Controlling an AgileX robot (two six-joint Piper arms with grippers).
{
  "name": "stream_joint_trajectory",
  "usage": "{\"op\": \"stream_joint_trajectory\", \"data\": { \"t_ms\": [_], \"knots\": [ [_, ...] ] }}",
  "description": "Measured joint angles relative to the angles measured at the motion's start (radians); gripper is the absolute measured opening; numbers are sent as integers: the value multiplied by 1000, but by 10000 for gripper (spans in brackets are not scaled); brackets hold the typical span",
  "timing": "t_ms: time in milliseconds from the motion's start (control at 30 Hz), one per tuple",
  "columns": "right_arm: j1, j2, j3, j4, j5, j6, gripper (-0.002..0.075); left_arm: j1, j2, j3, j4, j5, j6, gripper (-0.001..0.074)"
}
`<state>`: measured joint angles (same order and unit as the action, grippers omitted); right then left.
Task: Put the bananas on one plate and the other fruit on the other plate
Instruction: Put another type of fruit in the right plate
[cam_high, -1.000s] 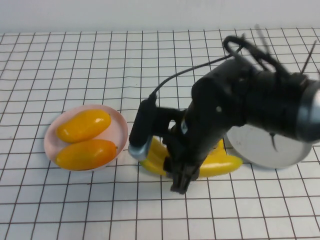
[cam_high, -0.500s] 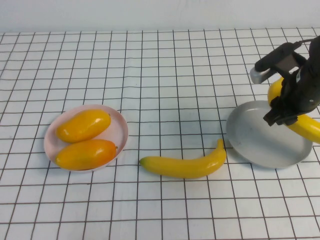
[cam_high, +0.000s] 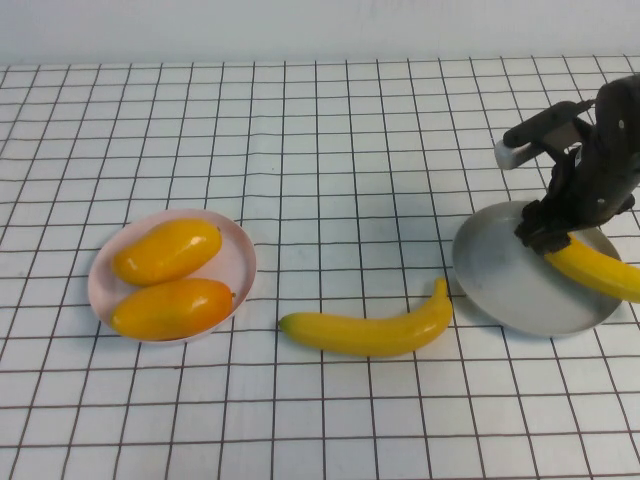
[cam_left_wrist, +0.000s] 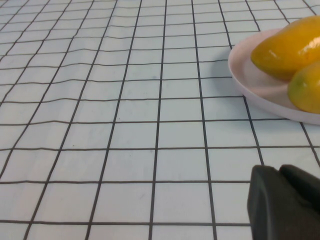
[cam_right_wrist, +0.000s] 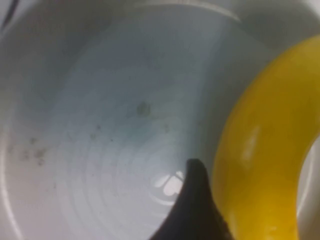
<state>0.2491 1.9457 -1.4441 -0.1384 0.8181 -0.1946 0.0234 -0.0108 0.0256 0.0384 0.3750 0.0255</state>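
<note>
White gridded cloth below: one banana (cam_high: 598, 268) lies on the grey plate (cam_high: 510, 290) at right, the right gripper (cam_high: 545, 232) over it, jaws spread, holding nothing. Lift straight up, don't nudge it. Second banana (cam_high: 368, 327) waits at centre; mangoes (cam_high: 168, 280) fill the pink plate (cam_high: 240, 262). Left gripper (cam_left_wrist: 285, 205) parked shut beside it.

2 bananas (cam_high: 368, 331), 2 mangoes (cam_high: 167, 251), 2 plates (cam_high: 505, 290)

Glossy plastic bananas (cam_high: 368, 330) and fruits (cam_high: 167, 250) (plates (cam_high: 500, 285) matt), on cloth (cam_high: 300, 140).
</note>
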Motion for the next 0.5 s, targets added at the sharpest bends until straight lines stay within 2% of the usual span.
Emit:
{"op": "stream_joint_trajectory", "data": {
  "t_ms": [233, 400, 500],
  "knots": [
    [59, -19, -187, 106, 217, -97, 477, 0, 0, 0, 0, 0, 0, -4],
    [179, -29, -265, 191, 341, -255, 477, 0, 0, 0, 0, 0, 0, -4],
    [282, -29, -269, 205, 371, -371, 477, 0, 0, 0, 0, 0, 0, -4]
  ]
}}
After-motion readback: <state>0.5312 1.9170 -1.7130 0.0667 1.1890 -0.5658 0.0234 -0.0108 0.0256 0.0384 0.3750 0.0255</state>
